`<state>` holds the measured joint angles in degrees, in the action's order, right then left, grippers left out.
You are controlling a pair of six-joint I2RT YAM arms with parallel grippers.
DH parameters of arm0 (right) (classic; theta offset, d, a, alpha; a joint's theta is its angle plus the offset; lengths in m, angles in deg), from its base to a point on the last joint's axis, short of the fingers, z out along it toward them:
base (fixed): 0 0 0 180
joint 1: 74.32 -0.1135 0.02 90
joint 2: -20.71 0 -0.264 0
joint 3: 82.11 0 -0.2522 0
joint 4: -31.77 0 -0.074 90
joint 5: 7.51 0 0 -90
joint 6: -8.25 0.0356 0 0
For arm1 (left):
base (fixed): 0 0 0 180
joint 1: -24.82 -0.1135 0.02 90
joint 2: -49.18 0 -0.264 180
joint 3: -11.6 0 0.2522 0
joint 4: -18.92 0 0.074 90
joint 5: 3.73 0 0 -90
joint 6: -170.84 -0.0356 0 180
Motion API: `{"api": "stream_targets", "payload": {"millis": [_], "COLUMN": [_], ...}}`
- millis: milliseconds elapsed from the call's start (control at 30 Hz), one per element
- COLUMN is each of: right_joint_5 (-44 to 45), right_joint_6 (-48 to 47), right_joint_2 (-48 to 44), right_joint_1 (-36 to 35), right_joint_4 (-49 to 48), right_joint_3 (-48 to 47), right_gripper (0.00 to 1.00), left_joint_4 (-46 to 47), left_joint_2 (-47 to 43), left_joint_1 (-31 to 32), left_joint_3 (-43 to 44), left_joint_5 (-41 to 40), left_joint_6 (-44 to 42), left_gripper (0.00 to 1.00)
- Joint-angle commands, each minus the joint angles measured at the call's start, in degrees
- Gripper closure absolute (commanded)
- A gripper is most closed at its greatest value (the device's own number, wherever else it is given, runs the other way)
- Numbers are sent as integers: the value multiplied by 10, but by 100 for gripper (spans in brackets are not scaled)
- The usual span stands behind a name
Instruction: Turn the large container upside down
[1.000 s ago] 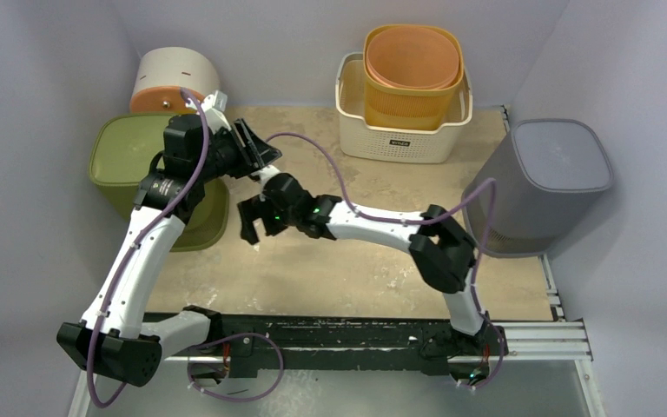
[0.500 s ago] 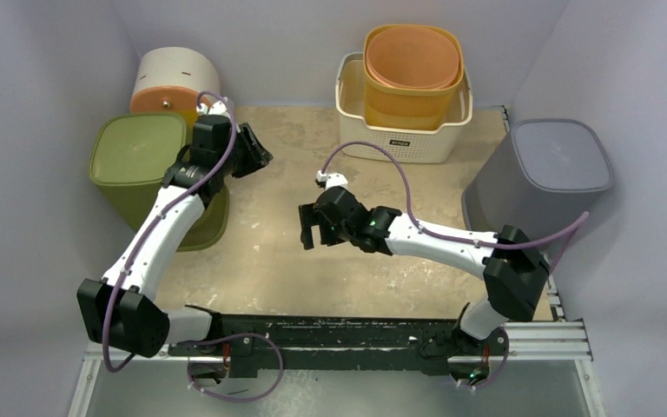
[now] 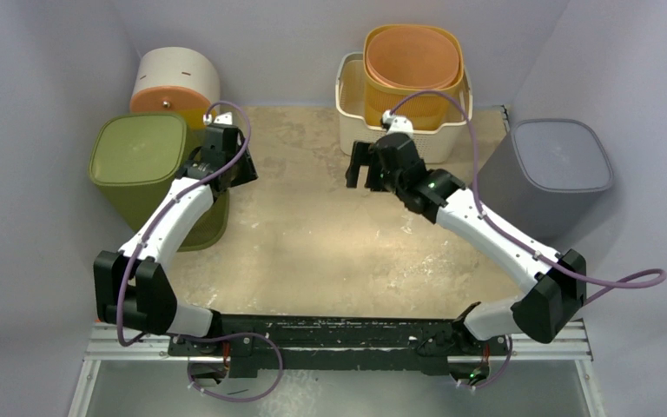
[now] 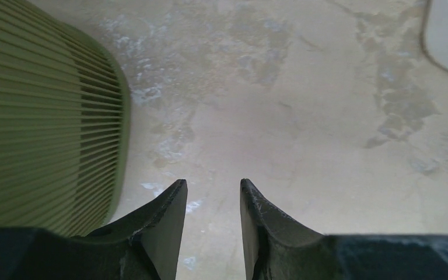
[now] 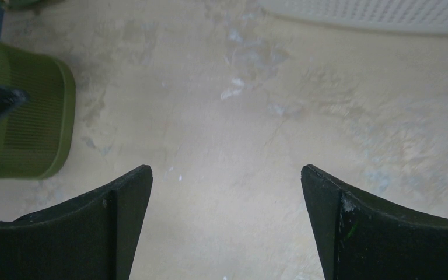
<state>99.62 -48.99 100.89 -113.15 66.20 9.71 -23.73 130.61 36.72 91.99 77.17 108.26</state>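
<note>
Honestly, the flip looks done to me. The green container [image 3: 139,156], which I take to be the large one, sits at the left of the table [image 3: 330,252] with its flat base up and its rim down on the surface. The left wrist view shows its ribbed wall and the rim meeting the tabletop, just beside the left gripper [image 4: 213,184]. That gripper's jaws stand a narrow gap apart with nothing between them, so it's holding nothing. The right gripper [image 5: 226,169] is spread wide and empty too, out over bare table in front of the white basket [image 3: 399,143].

So the step in hand, as I read it, is just getting clear cleanly. I'd draw the left gripper sideways away from the green wall first, not up along it, since a fingertip catching those ribs or the rim could tip or slide the thing. Keep the right arm's elbow off the grey bin [image 3: 547,169] and its fingers off the basket. No need to touch the container again unless the rim sits unevenly, which I can't tell from here.
</note>
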Motion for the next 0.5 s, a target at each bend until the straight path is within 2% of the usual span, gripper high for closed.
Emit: {"api": "stream_targets", "payload": {"millis": [0, 200, 467], "right_joint_5": [0, -12, -44], "right_joint_6": [-84, -130, -217], "right_joint_2": [28, 82, 181], "right_joint_1": [20, 87, 147], "right_joint_4": [15, 8, 15], "right_joint_3": [-90, -181, -368], "right_gripper": [0, 0, 0], "left_joint_4": [-6, 0, 11], "left_joint_2": [27, 59, 98], "left_joint_1": [-24, -81, -87], "left_joint_3": [19, 25, 59], "left_joint_5": [-41, -37, -51], "left_joint_6": [-53, -80, -85], "left_gripper": [64, 65, 66]}}
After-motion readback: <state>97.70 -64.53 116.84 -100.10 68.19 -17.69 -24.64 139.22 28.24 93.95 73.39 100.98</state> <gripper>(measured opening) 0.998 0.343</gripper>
